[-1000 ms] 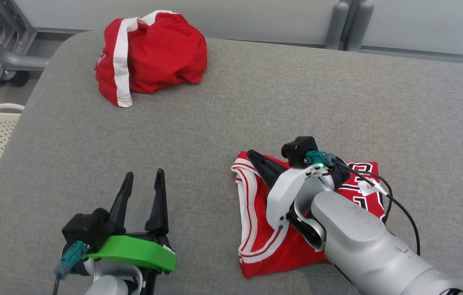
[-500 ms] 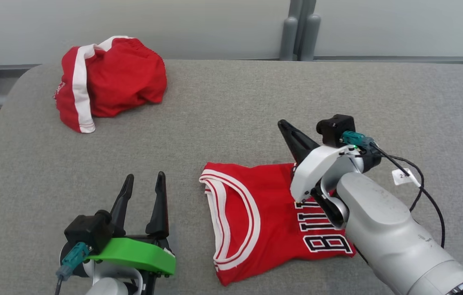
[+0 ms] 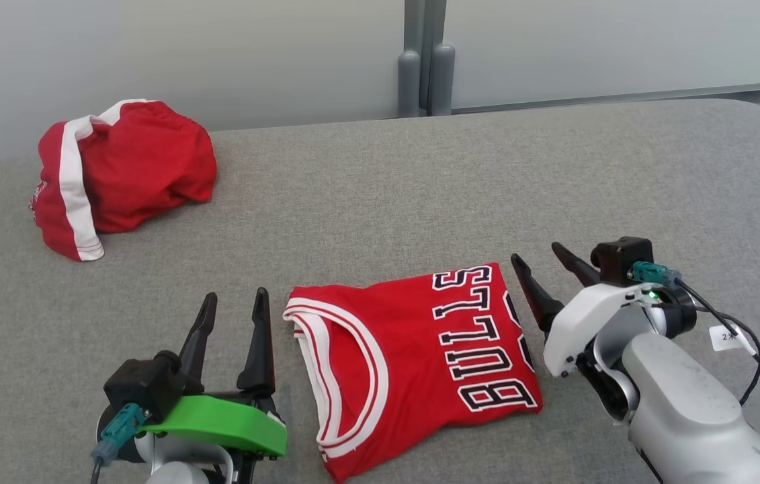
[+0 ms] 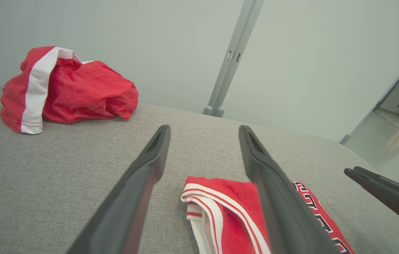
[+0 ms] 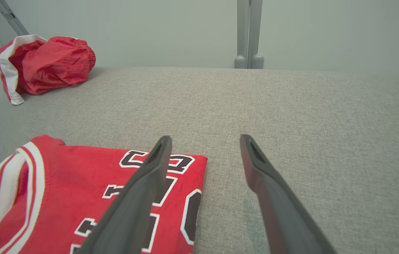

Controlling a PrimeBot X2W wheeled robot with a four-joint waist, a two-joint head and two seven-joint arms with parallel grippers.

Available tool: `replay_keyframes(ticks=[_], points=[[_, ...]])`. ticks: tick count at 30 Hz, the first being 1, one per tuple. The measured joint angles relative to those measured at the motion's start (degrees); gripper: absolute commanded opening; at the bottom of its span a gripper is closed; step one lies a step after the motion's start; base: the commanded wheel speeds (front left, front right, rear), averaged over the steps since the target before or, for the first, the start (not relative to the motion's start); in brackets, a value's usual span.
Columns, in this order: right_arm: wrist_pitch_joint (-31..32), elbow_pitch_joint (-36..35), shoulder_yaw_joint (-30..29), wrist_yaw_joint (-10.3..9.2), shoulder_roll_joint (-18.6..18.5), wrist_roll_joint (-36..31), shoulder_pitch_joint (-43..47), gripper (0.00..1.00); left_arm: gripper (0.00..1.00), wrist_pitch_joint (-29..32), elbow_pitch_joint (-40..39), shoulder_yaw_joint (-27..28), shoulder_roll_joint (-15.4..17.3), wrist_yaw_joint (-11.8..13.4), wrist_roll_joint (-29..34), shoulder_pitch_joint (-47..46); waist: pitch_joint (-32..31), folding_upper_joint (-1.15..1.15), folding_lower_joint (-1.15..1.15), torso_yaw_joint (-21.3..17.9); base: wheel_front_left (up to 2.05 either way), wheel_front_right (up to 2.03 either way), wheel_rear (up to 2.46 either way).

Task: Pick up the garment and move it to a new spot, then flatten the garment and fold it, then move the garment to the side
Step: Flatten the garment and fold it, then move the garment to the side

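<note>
**Head view.** The folded jersey (image 3: 413,356) lies flat on the grey surface (image 3: 380,202), close to the front edge and about midway along it. Its long axis runs roughly parallel to that edge. The striped opening points toward the left edge and the lettered end toward the right edge. The left tool (image 3: 235,296) stands just beside the striped end, released, with nothing between its fingers. The right tool (image 3: 535,254) stands just beside the lettered end, also spread wide and empty. The jersey lies between the two tools. A bunched pair of red shorts (image 3: 121,175) sits well apart at the far left corner.

**Left wrist view.** The left tool (image 4: 204,128) points toward the far edge with its jaws apart. The jersey (image 4: 227,197) lies low and to the right of its axis, with the striped hem nearest. The right tool (image 4: 352,172) shows beyond the lettered end. The shorts (image 4: 79,91) lie ahead and to the left.

**Right wrist view.** The right tool (image 5: 205,138) is released. The jersey (image 5: 79,176) lies to its left, and the left finger crosses in front of the lettered corner. Whether the finger touches the cloth cannot be told. The shorts (image 5: 51,60) lie toward the far left corner.

**Judgement.** The fold appears complete, and the move to the side remains. Either tool reaches an end of the jersey with a short sideways approach. The right tool is marginally nearer.
</note>
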Motion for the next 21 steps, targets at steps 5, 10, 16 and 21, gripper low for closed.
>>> replay_keyframes(ticks=[5, 10, 16, 21], points=[[7.42, -5.82, -0.16, 0.01, -1.66, 2.10, 4.65, 1.00, 1.00, 0.02, -0.05, -0.12, 0.11, -0.01, -0.15, 0.12, -0.47, 0.00, 0.00, -0.36, 0.00, 0.00, 0.00], [13.48, -10.82, -0.19, 0.01, -4.44, 3.56, 7.03, 1.00, 1.00, 0.18, -0.18, -0.23, 0.18, -0.01, -0.16, 0.12, -0.26, 0.00, 0.00, 0.42, 0.00, 0.00, 0.00], [21.99, -16.19, -1.09, 0.01, -7.90, 7.64, 9.96, 1.00, 1.00, 0.19, -0.40, -0.31, 0.19, 0.07, -0.16, 0.04, 0.49, 0.00, 0.00, 2.56, 0.00, 0.00, 0.00], [25.97, -17.59, -2.94, 0.01, -8.96, 10.70, 10.99, 1.00, 1.00, 0.14, -0.65, -0.11, 0.15, 0.09, -0.10, -0.18, 1.40, 0.00, 0.00, 4.97, 0.00, 0.00, 0.00]])
